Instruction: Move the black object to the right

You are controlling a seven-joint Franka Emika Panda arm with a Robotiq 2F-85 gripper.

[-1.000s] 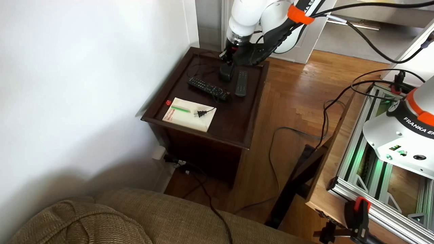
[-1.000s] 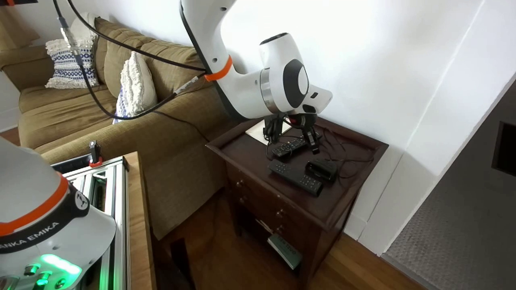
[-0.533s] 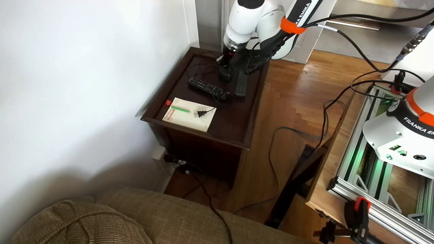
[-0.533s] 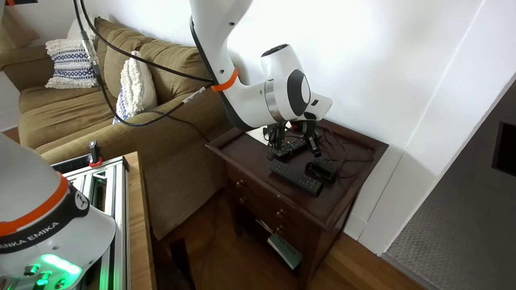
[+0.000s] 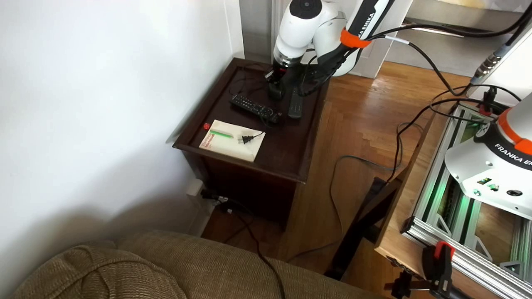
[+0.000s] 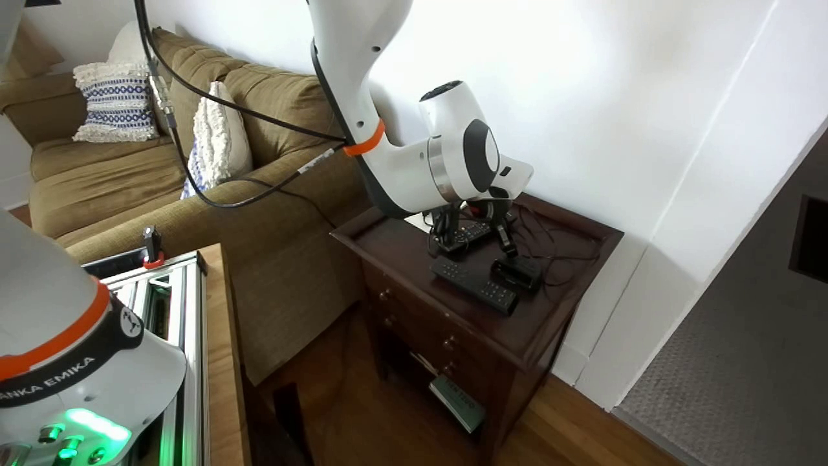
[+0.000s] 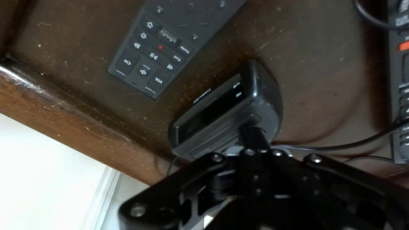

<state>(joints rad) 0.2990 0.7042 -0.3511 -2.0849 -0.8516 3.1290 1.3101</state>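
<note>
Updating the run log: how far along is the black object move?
Done: the shut gripper is at the clock, likely the object meant.
In hand: it overlaps the clock's top in the wrist view; contact isn't clear.
Left: probably the rightward push; the clock sits ungripped on the table, near the grey remote.

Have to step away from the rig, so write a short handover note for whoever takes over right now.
Gripper: jaws look shut, nothing seen between them; tips at the top of the black clock. Whether they press on it, I can't tell.
Things: the clock, likely the "black object", stands on the side table. A grey remote lies close beside it, apart; another dark remote lies farther off.
Done: the jaws are lined up at the clock; no grip on it seen.
Left: the move to the right, as far as I can tell, perhaps by pushing. Check whose right is meant.
</note>
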